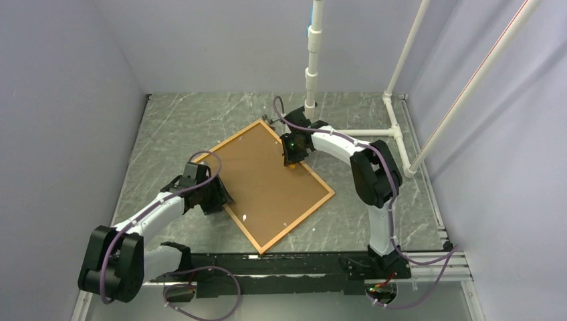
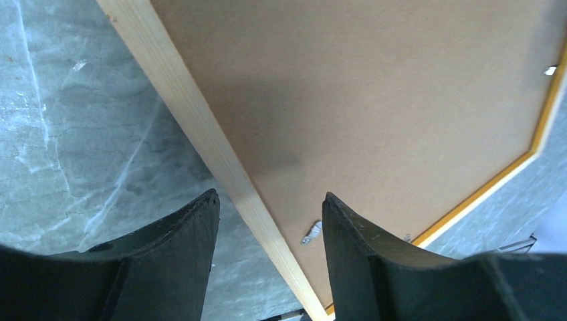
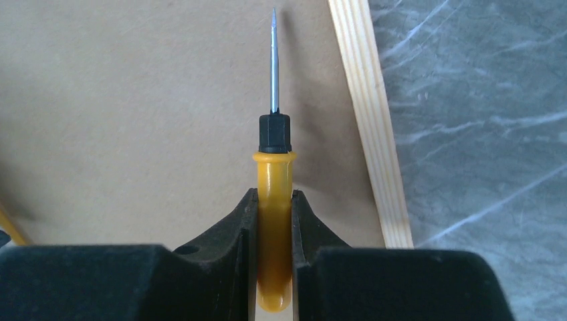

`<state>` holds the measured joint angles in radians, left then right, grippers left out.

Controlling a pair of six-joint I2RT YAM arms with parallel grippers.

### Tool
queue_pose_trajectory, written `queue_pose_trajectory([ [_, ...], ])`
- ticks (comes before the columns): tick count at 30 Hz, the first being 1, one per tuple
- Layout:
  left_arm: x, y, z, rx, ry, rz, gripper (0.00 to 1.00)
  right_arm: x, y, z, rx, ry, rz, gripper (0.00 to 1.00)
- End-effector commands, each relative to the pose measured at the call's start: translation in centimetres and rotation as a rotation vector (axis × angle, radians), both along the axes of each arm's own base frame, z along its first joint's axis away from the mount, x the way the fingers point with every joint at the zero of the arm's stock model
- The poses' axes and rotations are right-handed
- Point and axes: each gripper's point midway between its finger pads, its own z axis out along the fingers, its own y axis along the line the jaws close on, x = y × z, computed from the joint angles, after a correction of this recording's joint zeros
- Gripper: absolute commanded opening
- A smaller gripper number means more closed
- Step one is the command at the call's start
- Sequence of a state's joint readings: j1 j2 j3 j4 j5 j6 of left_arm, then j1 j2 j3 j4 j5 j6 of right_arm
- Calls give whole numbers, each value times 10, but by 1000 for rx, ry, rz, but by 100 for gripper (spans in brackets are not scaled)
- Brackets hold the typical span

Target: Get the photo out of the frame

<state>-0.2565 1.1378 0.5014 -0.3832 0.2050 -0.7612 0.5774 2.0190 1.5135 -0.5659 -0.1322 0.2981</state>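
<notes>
1. Face down on the marble-patterned table (image 1: 187, 127), the frame (image 1: 297, 222) lies turned cornerwise to the arms. The photo (image 1: 267, 180) sits inside the frame, showing only its plain brown board back.

2. The right gripper (image 3: 274, 192) is clamped tight on the yellow-orange handle of a screwdriver (image 3: 273, 167). The blade points straight out from the fingers over the board. It runs almost parallel to the pale wooden rail just to its right, with the tip short of that rail.

3. No retaining tab appears ahead of the blade in the right wrist view. By this reading, the tool must travel along the rail before it has anything to lever.

4. The left gripper (image 2: 271, 198) holds nothing. Its fingers (image 2: 194, 227) stand well apart astride the frame's near-left rail, which crosses the gap on a slant. Whether they touch the wood cannot be told.

5. A small metal tab (image 2: 311, 233) lies on the board just inside that rail, close beside the left arm's inner finger. This makes the left arm the nearer one to a fastener.

6. In the top view the left arm reaches low and forward to the frame's left edge. The right arm bends over from the far right, its wrist tipped down over the upper part of the board.
</notes>
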Motion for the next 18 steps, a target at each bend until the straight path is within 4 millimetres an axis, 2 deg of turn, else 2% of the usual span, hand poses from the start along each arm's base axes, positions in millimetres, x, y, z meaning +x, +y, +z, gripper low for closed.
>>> queue_pose_trajectory([
  [1, 10, -5, -5, -35, -27, 17, 57, 21, 2, 2, -14, -21, -32, 0],
  [10, 5, -4, -21, -29, -10, 15, 51, 34, -5, -14, -43, 2, -80, 0],
  [18, 2, 0, -24, -9, -11, 11, 47, 44, -9, -11, -46, -5, -128, 0],
])
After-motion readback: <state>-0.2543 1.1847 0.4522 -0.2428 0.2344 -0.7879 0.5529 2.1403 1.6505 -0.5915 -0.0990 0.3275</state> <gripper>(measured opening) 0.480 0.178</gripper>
